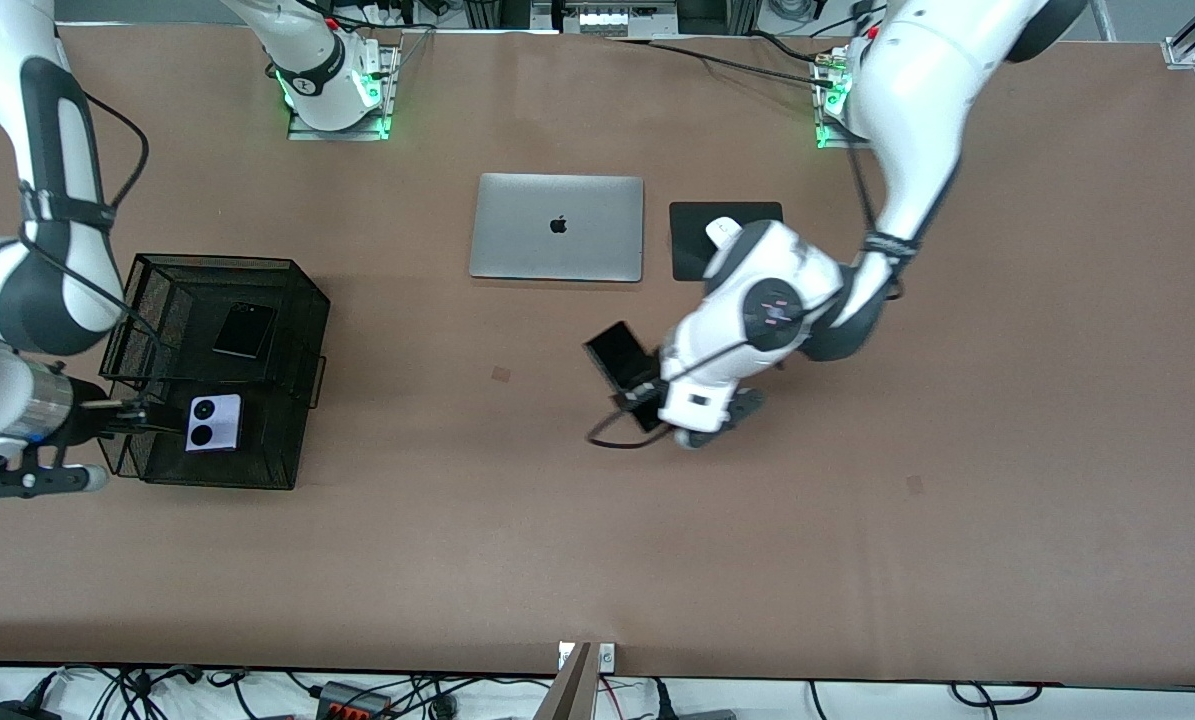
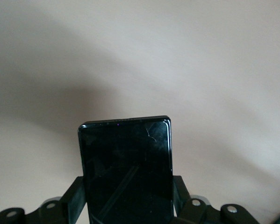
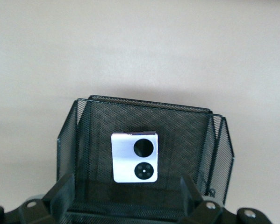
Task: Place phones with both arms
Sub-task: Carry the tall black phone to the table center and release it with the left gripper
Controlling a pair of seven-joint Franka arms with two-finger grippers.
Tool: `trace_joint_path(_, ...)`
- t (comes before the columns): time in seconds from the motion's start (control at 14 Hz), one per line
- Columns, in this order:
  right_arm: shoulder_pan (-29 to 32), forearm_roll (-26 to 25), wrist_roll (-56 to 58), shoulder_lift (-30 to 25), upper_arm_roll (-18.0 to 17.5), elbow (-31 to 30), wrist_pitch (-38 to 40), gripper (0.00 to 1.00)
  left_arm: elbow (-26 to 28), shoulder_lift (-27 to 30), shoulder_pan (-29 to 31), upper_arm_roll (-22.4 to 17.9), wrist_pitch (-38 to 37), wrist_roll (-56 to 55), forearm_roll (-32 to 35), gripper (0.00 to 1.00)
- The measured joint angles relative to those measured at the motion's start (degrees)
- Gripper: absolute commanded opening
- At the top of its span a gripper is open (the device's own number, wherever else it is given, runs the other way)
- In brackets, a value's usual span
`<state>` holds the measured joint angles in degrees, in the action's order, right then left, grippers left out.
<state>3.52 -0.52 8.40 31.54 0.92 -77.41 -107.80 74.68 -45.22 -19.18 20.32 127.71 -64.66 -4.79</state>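
The long slim black phone (image 1: 619, 352) (image 2: 125, 154) sticks out of my left gripper (image 1: 645, 396) (image 2: 128, 198), which is shut on its sides over the bare middle of the table. The lilac phone (image 1: 214, 423) (image 3: 134, 157), its two round lenses facing up, lies flat in the black mesh basket (image 1: 212, 262) (image 3: 149, 103). In the same basket lies the black folded phone (image 1: 244, 330), farther from the front camera than the lilac one. My right gripper (image 1: 147, 418) (image 3: 128, 193) stands open over the basket's edge beside the lilac phone, with nothing between its fingers.
A shut silver laptop (image 1: 557, 227) lies near the arms' bases. Beside it is a black mouse pad (image 1: 692, 255) with a white mouse (image 1: 722, 229), partly covered by the left arm. A black cable loop (image 1: 612, 438) hangs under the left wrist.
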Motion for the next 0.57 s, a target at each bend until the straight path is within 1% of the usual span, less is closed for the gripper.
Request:
trace_joint_path(0.14, 0.0, 0.0, 0.0, -1.2, -0.2, 0.0, 0.0, 1.00, -2.6, -2.6, -3.2, -1.3, 5.6, -0.7, 0.0, 0.47)
trace_joint_path(0.21, -0.1, 0.0, 0.0, -1.8, -0.2, 0.0, 0.1, 1.00, -3.1, -3.6, -5.2, -2.9, 8.7, -0.8, 0.1, 0.47)
trace_joint_path(0.36, -0.1, 0.0, -0.4, -3.0, -0.2, 0.0, 0.8, 1.00, -4.6, -5.7, -9.9, -7.6, 13.8, 0.8, 0.2, 0.46)
trace_joint_path(0.43, -0.1, 0.0, -1.3, -3.5, -0.2, 0.0, 1.7, 1.00, -6.2, -7.1, -12.0, -9.3, 15.0, 3.5, 0.2, 0.46)
trace_joint_path(0.57, -0.7, 0.0, -2.9, -4.2, -0.3, 0.0, 4.9, 1.00, -10.7, -10.4, -15.0, -10.9, 15.8, 9.1, 0.3, 0.46)
